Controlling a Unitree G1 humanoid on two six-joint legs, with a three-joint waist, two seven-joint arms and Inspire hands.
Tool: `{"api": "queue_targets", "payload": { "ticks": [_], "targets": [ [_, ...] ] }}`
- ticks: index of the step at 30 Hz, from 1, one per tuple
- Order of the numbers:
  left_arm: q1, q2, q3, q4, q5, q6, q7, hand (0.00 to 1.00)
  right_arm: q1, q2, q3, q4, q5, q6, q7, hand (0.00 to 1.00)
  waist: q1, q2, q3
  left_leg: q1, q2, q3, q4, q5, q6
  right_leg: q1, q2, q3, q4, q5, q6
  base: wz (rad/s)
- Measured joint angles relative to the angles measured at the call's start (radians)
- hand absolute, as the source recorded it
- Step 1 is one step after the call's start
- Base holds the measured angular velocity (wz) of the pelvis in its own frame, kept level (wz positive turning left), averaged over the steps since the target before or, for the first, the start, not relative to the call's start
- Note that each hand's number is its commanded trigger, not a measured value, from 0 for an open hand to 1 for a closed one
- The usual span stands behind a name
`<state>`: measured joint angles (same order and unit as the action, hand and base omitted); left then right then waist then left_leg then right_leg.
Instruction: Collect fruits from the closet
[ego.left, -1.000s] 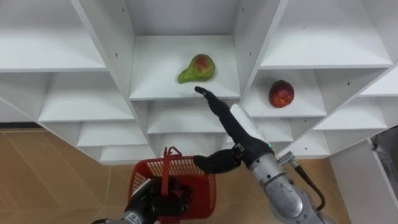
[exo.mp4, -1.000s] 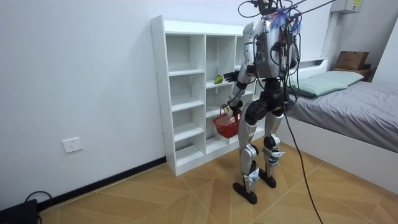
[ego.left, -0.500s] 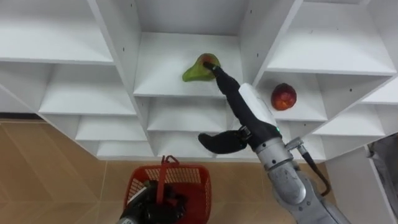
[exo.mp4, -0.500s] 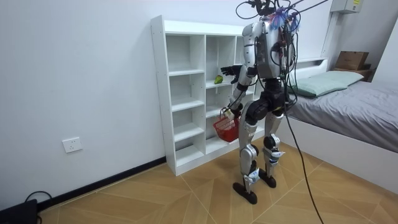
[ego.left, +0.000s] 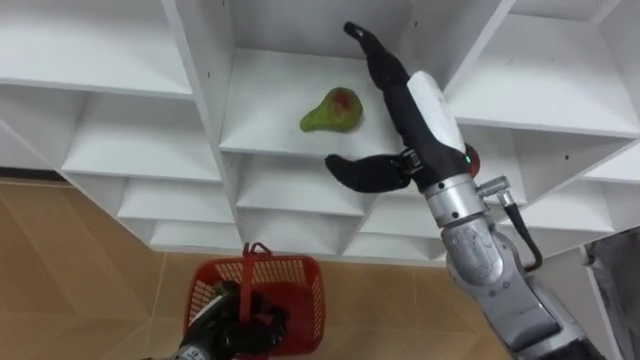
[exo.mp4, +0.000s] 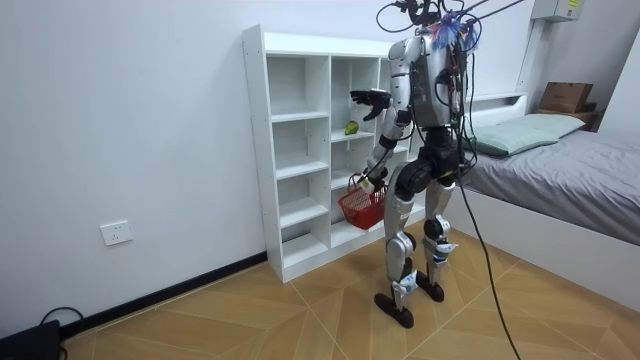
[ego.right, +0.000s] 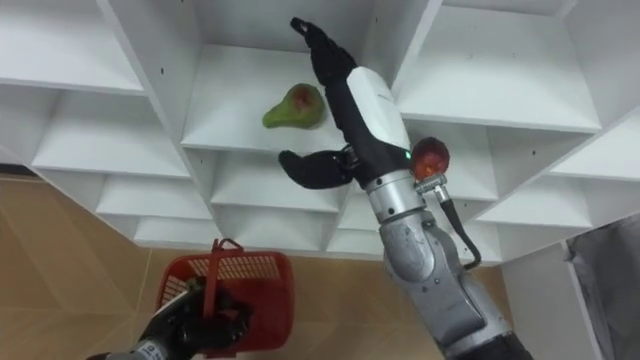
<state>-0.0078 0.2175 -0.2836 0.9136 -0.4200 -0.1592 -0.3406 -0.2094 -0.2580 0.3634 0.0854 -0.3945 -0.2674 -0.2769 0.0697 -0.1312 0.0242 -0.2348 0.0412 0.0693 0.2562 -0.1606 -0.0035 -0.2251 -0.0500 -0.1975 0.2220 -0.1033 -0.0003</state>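
Closet (ego.left: 205, 80): white, open-fronted, split into many compartments; stands on a wooden floor (ego.left: 80, 270) against the wall. The robot stands upright facing it, with a bed (exo.mp4: 570, 170) behind it on the room view's right.

Pear (ego.left: 333, 110): green with a red blush. It lies on its side on the shelf board of a middle compartment and nothing touches it.

Right robot hand (ego.left: 420, 110): raised inside the pear's compartment, above the pear and to its right, near it but apart. The fingers (ego.left: 372, 52) are straight and reach up past the pear toward the back of the compartment. The thumb is spread wide and hangs below the pear, in front of the shelf edge. It holds nothing.

Red fruit (ego.right: 430, 157): round, in the compartment to the right of the pear and one shelf lower, partly hidden behind the right wrist.

Basket (ego.left: 290, 300): red plastic mesh with an upright handle, hanging well below the pear and to its left, over the floor. Whether it holds anything cannot be told.

Left robot hand (ego.left: 228, 325): below and left of the pear, with its fingers curled round the basket's handle.
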Motion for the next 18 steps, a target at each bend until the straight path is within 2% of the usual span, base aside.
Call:
{"api": "queue_targets", "payload": {
  "ticks": [4, 7, 11, 15, 18],
  "targets": [
    [-0.001, 0.007, 0.006, 0.001, 0.001, 0.001, -0.004, 1.00, -0.029, -0.001, 0.000, 0.000, -0.003, -0.003, -0.016, 0.00, 0.021, -0.015, 0.0001, -0.002, 0.000, -0.008, 0.002, -0.001, -0.001, 0.000, 0.000, -0.005, 0.001, 0.000, 0.000, 0.03],
    [-0.001, 0.014, 0.007, 0.009, 0.017, 0.002, -0.004, 1.00, -0.046, -0.003, 0.000, 0.002, -0.002, -0.004, -0.017, 0.00, 0.023, -0.019, 0.0011, -0.007, -0.001, -0.017, 0.005, 0.000, -0.001, 0.002, -0.001, -0.016, 0.001, 0.000, 0.000, 0.11],
    [-0.001, 0.020, 0.007, 0.011, 0.041, 0.010, -0.003, 1.00, -0.055, -0.019, 0.000, 0.023, 0.000, -0.003, -0.016, 0.00, 0.023, -0.018, 0.0016, -0.015, -0.001, -0.020, 0.013, -0.001, -0.001, 0.002, -0.004, -0.027, 0.001, 0.000, 0.000, 0.06],
    [-0.005, 0.034, 0.007, 0.011, 0.042, 0.024, -0.005, 1.00, -0.078, -0.025, 0.000, 0.063, 0.043, 0.009, 0.016, 0.00, 0.020, -0.011, 0.0065, -0.023, -0.001, -0.025, 0.016, -0.001, -0.001, 0.002, -0.004, -0.031, 0.001, 0.001, -0.001, 0.03],
    [-0.010, 0.041, 0.007, 0.017, 0.041, 0.038, -0.024, 1.00, -0.094, -0.055, 0.001, 0.089, 0.058, 0.008, 0.059, 0.00, 0.024, -0.010, 0.0077, -0.026, -0.001, -0.032, 0.015, 0.000, -0.003, 0.003, -0.003, -0.035, 0.000, 0.001, -0.001, 0.07]
  ]
}}
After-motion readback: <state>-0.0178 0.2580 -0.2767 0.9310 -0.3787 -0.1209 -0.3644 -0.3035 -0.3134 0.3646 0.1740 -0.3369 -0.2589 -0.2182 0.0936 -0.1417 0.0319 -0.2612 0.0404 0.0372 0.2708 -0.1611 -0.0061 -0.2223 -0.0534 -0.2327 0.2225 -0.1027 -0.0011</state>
